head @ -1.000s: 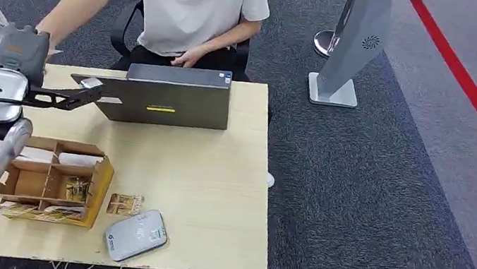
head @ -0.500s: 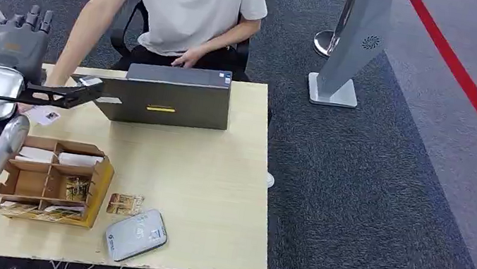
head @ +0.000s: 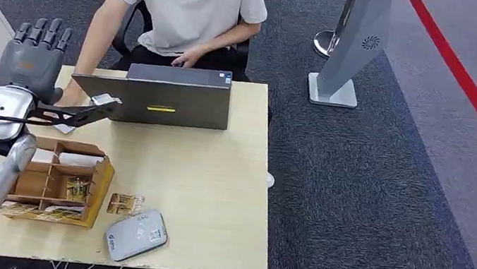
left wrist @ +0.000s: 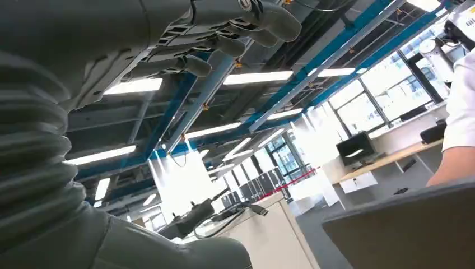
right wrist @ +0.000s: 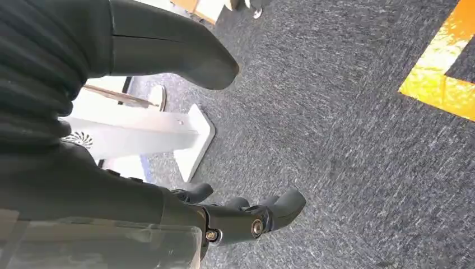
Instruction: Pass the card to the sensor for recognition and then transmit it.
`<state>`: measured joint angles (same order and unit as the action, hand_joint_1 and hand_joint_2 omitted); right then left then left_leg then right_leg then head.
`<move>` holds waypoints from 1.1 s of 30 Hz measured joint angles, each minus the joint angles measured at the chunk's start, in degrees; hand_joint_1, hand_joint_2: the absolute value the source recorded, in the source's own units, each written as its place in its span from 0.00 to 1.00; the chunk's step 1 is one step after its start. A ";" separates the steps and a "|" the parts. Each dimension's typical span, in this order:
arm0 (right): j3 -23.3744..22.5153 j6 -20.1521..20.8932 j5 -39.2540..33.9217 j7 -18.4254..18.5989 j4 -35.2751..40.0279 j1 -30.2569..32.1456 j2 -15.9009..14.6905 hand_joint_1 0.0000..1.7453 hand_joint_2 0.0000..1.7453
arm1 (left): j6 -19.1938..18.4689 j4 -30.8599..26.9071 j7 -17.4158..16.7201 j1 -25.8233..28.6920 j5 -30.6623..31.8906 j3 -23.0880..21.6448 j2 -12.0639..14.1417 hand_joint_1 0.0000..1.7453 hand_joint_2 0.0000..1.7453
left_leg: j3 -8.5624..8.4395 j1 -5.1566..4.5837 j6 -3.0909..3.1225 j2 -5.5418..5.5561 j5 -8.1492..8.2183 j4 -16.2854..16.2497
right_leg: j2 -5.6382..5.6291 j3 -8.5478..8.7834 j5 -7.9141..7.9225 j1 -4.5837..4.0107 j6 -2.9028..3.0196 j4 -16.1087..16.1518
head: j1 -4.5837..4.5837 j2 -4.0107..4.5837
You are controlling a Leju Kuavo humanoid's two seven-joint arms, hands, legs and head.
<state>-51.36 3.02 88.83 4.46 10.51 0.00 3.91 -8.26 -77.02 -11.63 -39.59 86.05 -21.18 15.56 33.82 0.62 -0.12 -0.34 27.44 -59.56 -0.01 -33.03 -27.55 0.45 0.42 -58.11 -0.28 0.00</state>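
Card (head: 63,127) is lying flat on the table (head: 212,195), a white slip partly hidden under my left arm, between the wooden organiser (head: 98,188) and the person's hand (head: 73,93). I'm seeing my left hand (head: 32,61) hovering above that corner, fingers spread upward and holding nothing. My right hand (right wrist: 185,134) is hanging over the carpet, thumb apart from loosely bent fingers (right wrist: 263,216), gripping nothing. The sensor (head: 136,235) is sitting near the front edge, well apart from the card. The person (head: 187,5) is sitting behind the laptop (head: 162,98).
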 joint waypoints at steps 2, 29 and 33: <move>-0.13 -0.11 -0.37 0.11 0.00 0.00 0.02 0.00 1.00 | 0.44 -1.14 1.97 1.03 -0.55 0.26 -0.02 0.00 1.00 | -0.02 0.00 0.00 -0.02 0.00 0.01 | -0.01 0.02 0.00 0.00 0.00 0.00 | 0.00 0.02; -4.63 -4.55 -2.45 2.51 0.00 0.19 1.99 0.00 1.00 | 12.72 -32.56 10.82 43.33 -5.95 0.20 5.88 0.00 1.00 | -0.03 0.00 -0.01 -0.04 0.25 0.06 | -0.05 0.01 -0.20 0.00 -0.06 0.01 | 0.00 0.02; -5.12 -4.74 -2.60 2.80 -0.02 0.19 2.14 0.00 1.00 | 11.96 -33.88 10.82 46.08 -5.94 0.22 7.54 0.00 1.00 | -0.03 0.00 -0.01 -0.04 0.25 0.06 | -0.05 0.01 -0.21 0.00 -0.05 0.01 | 0.00 0.02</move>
<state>-56.48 -1.73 86.23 7.26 10.49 0.19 6.05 3.69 -110.90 -0.81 6.49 80.11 -20.96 23.11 33.79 0.62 -0.13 -0.38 27.69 -59.50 -0.06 -33.03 -27.76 0.45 0.37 -58.10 -0.28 0.02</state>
